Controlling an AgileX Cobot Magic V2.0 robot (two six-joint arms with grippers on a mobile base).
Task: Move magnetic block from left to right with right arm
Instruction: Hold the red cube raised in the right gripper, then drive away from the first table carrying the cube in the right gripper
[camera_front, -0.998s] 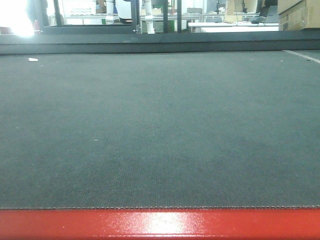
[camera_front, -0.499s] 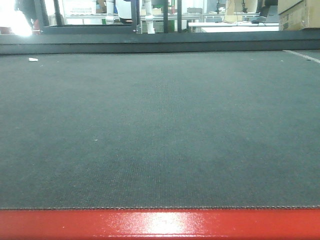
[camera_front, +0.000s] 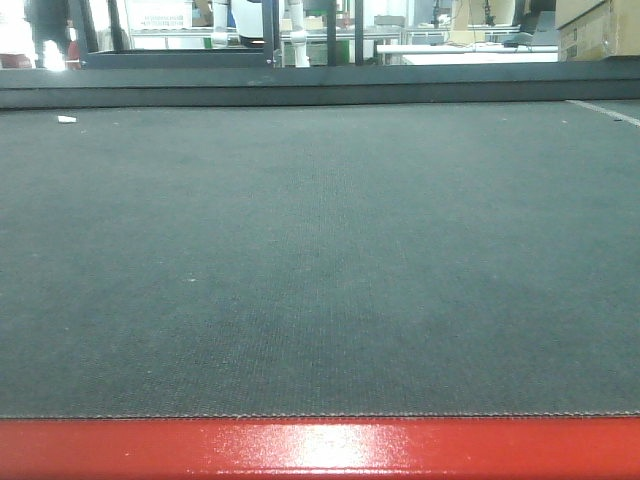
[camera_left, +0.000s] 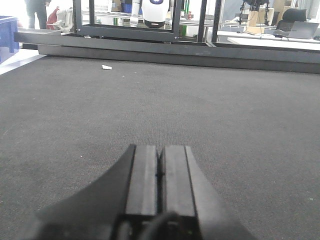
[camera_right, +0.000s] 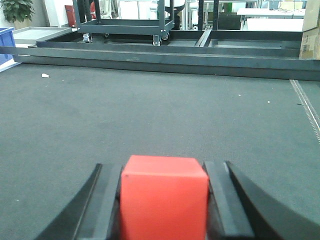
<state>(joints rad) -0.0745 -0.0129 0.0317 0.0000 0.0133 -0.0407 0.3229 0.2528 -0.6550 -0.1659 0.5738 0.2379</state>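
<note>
In the right wrist view the magnetic block (camera_right: 164, 200), a plain red cube, fills the gap between the two black fingers of my right gripper (camera_right: 162, 166), which is shut on it. The fingers press against its left and right faces. I cannot tell whether the cube touches the mat below. In the left wrist view my left gripper (camera_left: 160, 148) is shut with its pads together and nothing between them, well above the mat. Neither arm nor the block shows in the front view.
A dark grey mat (camera_front: 320, 250) covers the table, with a red strip (camera_front: 320, 450) along its near edge. A raised dark rail (camera_right: 160, 57) bounds the far side. A small white scrap (camera_left: 106, 67) lies far left. Racks and tables stand beyond.
Nothing on the mat has moved. Only the bright glare in the far left background of the front view has faded.
</note>
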